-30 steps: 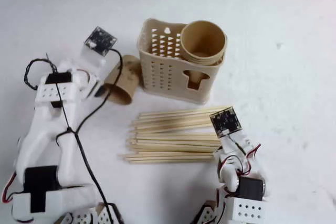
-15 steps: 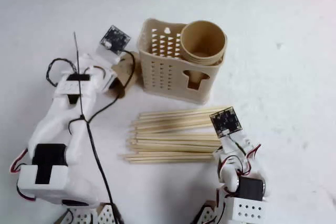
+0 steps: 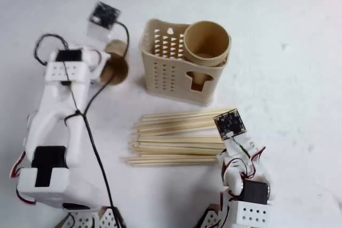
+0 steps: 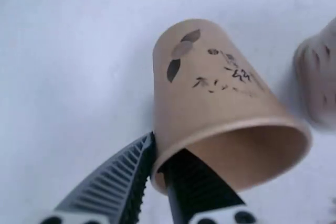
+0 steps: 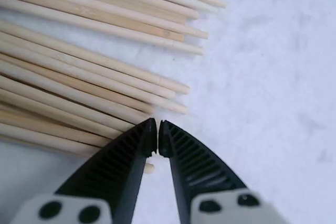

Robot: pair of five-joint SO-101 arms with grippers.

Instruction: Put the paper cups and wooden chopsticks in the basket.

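Basket [image 3: 165, 76] holds nested cups [image 3: 206, 40], perhaps two; left hand [image 4: 157, 151] grips loose cup [image 4: 220, 103]

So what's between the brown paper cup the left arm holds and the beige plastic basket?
Only bare white table, in the high view; the brown paper cup and the beige plastic basket are apart, a black cable looping beside the cup.

Setting: robotics lab bench. Evidence: plain white table [image 3: 299, 52], left arm [image 3: 56, 121] and right arm [image 3: 243, 185] side by side, loose black cable [image 3: 96, 164] exposed.
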